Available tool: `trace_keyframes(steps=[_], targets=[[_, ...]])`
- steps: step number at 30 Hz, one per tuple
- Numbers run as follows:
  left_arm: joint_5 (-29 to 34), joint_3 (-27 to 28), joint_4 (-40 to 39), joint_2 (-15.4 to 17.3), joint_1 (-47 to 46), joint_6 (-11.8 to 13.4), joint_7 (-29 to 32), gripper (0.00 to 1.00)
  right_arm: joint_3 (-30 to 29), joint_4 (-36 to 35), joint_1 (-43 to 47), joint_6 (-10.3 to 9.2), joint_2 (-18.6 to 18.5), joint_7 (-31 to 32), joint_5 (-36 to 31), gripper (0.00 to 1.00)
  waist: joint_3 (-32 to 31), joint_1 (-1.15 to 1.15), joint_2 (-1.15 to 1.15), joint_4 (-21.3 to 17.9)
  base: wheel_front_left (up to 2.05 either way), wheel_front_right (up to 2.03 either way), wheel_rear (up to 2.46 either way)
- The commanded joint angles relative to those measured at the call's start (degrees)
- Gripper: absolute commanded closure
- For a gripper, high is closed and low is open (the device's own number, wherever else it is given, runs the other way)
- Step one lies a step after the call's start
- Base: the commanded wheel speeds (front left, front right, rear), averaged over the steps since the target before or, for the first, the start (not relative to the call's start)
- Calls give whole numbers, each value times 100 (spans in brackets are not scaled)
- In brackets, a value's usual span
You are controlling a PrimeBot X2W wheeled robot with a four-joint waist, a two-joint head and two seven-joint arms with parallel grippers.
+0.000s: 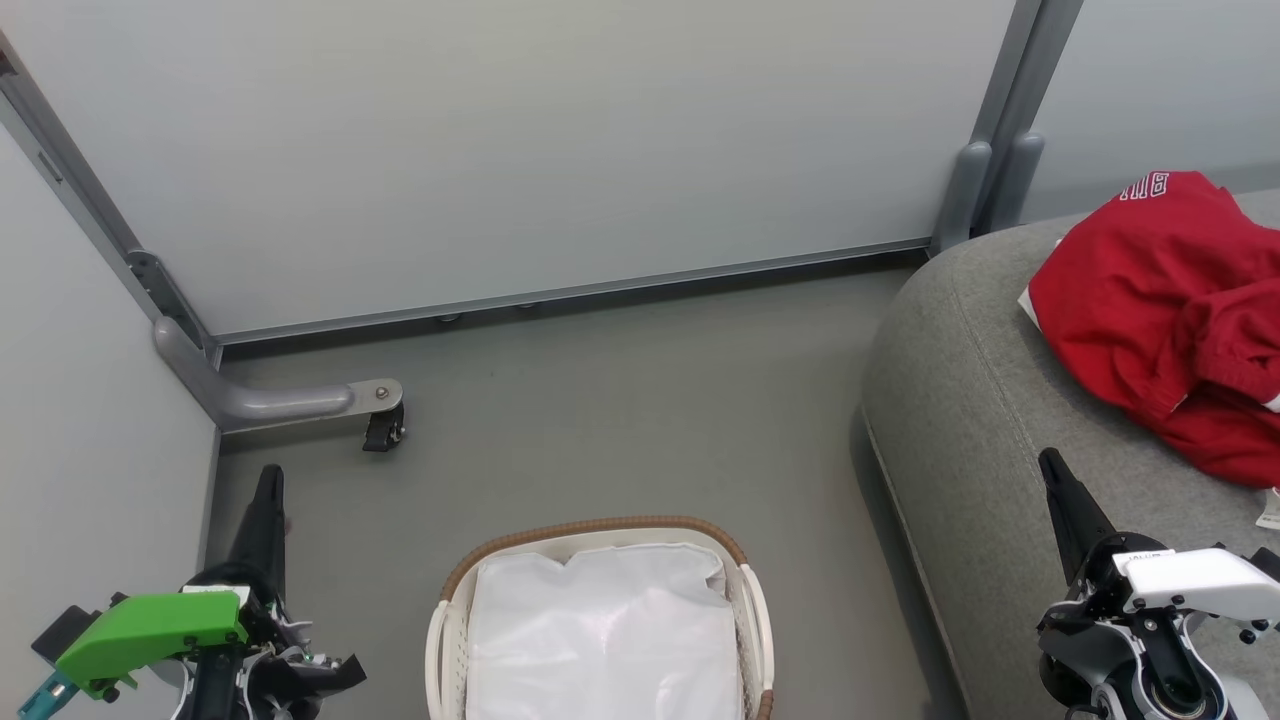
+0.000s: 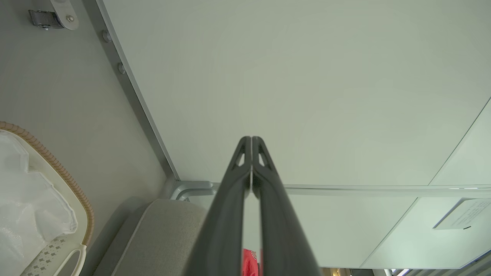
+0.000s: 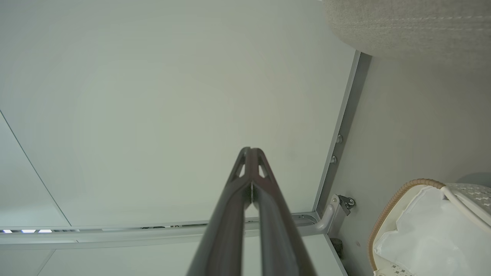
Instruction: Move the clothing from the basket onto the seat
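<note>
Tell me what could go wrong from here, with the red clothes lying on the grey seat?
The right gripper, shut and empty, sits near the clothing on the seat; a swing might snag and drag it off.
The basket stands between both arms; the left gripper could bump it.
The rumpled liner might hide a garment; I cannot tell.

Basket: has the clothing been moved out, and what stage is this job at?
Done: the red clothing lies on the seat, and the basket in its visible part holds just its white liner. In hand: nothing; left pincer and right pincer are shut and empty. Left: apparently nothing, though the basket's near end is cut off.
</note>
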Motion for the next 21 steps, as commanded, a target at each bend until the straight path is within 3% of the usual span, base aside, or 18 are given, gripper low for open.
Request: trace_keyframes(steps=[1,21], targets=[[-19,12,-12,40,-52,-32,18,100,-11,-19,-30,0,-34,17,19,100,0,0,0,0,0,0,0],[-18,12,-12,40,-52,-33,17,100,-11,-19,-30,0,-33,17,20,100,0,0,0,0,0,0,0]])
